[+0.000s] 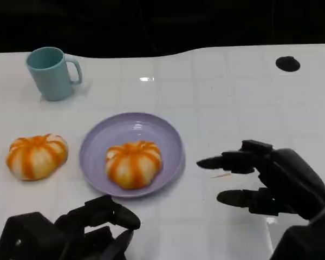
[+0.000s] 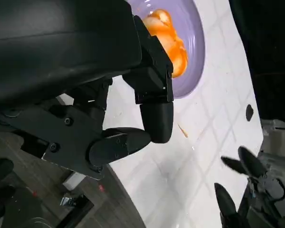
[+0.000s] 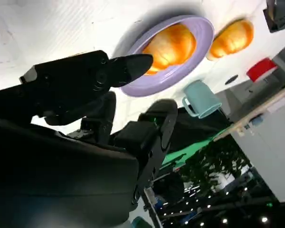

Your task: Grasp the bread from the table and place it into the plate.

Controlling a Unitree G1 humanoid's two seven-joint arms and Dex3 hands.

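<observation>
One bread roll (image 1: 133, 164), orange-striped, sat inside the lilac plate (image 1: 97, 142), a bit toward its near side. A second bread roll (image 1: 37, 156) of the same kind lay on the white worktop (image 1: 233, 103) just left of the plate, apart from its rim. A teal mug (image 1: 51, 72) stood upright at the far left, handle to the right, well behind both rolls. A small black round spot (image 1: 287, 64) marked the worktop at far right.

My right hand (image 1: 271, 181) hovered to the right of the plate, fingers (image 1: 227, 161) released and spread, pointing toward the plate, grasping nothing and not touching it. My left hand (image 1: 81, 230) was low at the near edge, in front of the plate, fingers (image 1: 122, 215) shut with nothing visible in them. In the left wrist view the plate's roll showed past my fingers, with the right hand farther off. The right wrist view showed the plate, both rolls and the mug.
</observation>
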